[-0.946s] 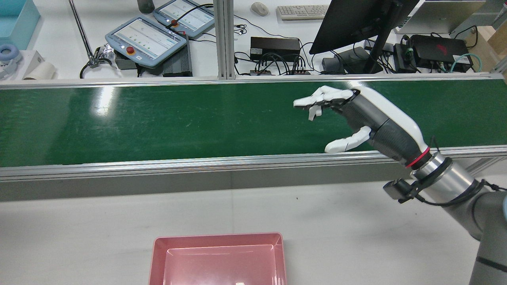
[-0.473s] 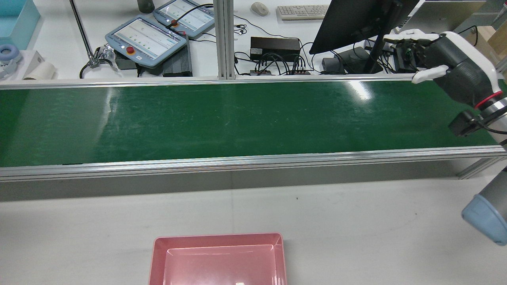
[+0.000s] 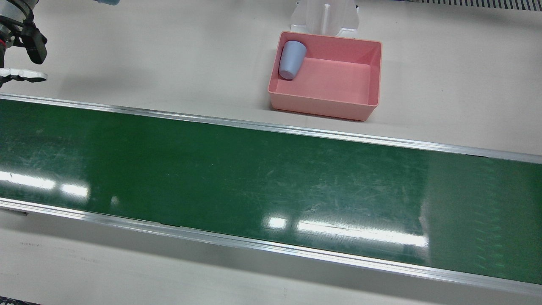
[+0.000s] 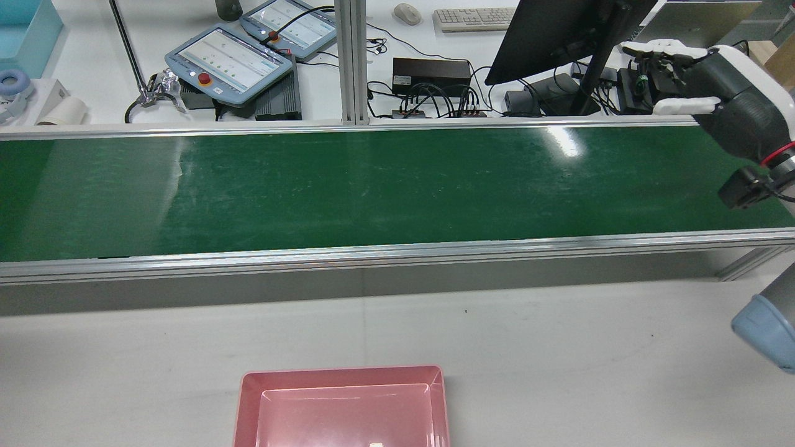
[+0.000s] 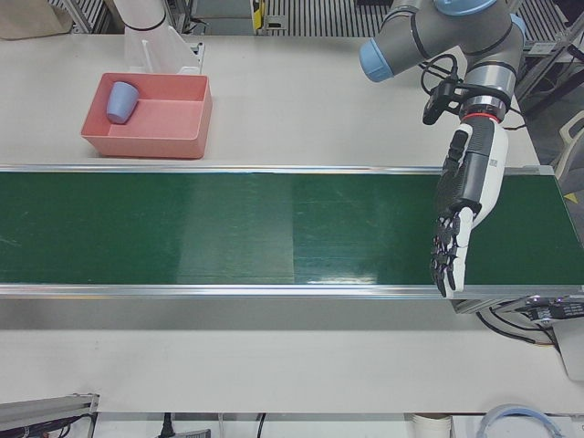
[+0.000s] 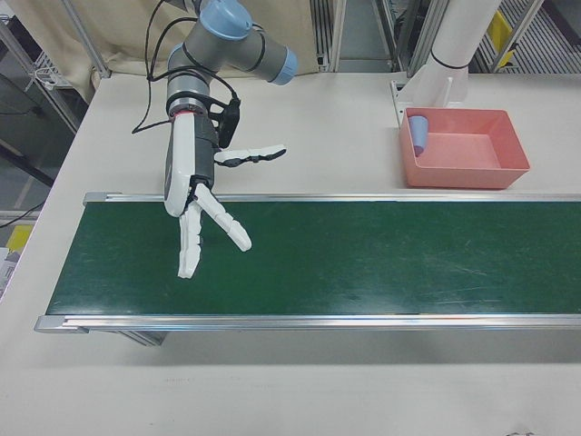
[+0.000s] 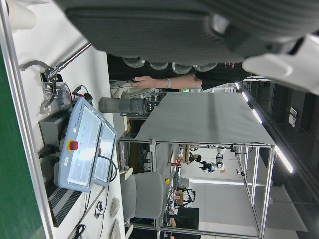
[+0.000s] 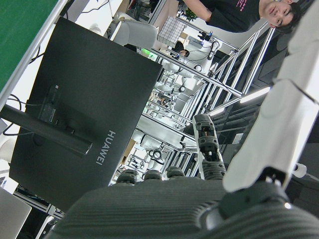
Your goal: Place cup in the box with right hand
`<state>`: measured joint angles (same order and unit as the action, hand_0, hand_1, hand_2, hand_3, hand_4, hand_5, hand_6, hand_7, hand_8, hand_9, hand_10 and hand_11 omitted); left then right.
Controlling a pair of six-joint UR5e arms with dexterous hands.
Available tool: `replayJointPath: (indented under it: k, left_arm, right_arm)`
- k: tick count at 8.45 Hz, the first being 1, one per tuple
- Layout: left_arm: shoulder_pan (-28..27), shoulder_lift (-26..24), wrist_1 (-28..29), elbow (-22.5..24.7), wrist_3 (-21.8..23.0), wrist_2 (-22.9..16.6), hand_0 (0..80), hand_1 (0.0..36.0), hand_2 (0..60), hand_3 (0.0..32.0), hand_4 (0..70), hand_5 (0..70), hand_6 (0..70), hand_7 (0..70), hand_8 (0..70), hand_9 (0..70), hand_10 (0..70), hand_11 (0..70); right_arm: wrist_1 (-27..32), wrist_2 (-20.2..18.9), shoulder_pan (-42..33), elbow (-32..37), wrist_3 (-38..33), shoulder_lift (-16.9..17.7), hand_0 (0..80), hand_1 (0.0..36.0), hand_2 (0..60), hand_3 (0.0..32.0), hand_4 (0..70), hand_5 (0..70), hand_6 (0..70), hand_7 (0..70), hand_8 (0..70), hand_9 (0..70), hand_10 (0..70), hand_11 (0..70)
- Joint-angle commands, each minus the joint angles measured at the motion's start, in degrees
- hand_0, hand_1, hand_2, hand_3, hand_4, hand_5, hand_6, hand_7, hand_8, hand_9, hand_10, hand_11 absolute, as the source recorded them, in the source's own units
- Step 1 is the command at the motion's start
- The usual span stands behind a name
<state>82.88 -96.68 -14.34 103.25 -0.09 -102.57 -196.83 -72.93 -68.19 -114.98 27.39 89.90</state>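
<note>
A pale blue cup [image 3: 291,59] lies tipped in the far left corner of the pink box [image 3: 338,108], mouth toward the box wall; it also shows in the right-front view as the cup [image 6: 419,133] in the box [image 6: 472,173]. My right hand [image 6: 192,195] is open with fingers spread, holding nothing, over the belt's end far from the box. In the rear view that right hand [image 4: 714,81] sits at the right edge. My left hand [image 5: 464,205] hangs open over the other end of the belt. The rear view cuts off the box [image 4: 341,379] and hides the cup.
A long green conveyor belt [image 3: 254,178] with metal rails crosses the table between me and the operators' side. A white stand [image 3: 325,17] rises behind the box. Behind the belt are teach pendants [image 4: 230,59], a monitor [image 4: 553,31] and cables.
My right hand has swung from above the belt's middle right out to its right end, empty throughout. The box has not moved.
</note>
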Motion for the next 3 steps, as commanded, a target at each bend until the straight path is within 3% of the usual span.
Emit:
replayJointPath:
  k: [1,2,3]
  left_arm:
    - [0.00,0.09,0.10,0.02,0.00,-0.08,0.0,0.0,0.0,0.0,0.0,0.0,0.0,0.0,0.0,0.0,0.0,0.0]
    - [0.09,0.26,0.28,-0.32,0.00,0.00,0.0,0.0,0.0,0.0,0.0,0.0,0.0,0.0,0.0,0.0,0.0,0.0]
    - [0.09,0.35,0.37,-0.41,0.00,0.00,0.0,0.0,0.0,0.0,0.0,0.0,0.0,0.0,0.0,0.0,0.0,0.0]
  right_arm:
    - [0.13,-0.45,0.25,0.45,-1.63,1.15,44.4,7.6,5.6,5.2,3.6,3.0,0.4,1.2,0.0,0.0,0.7,2.3]
    - [0.13,-0.63,-1.14,0.63,-3.29,1.06,37.7,10.4,20.8,2.8,2.6,2.7,0.8,2.1,0.0,0.0,1.1,2.9]
    - [0.13,-0.72,-2.63,0.54,-3.57,1.58,41.2,6.2,7.2,2.0,5.3,2.6,1.0,2.8,0.0,0.0,1.4,3.2]
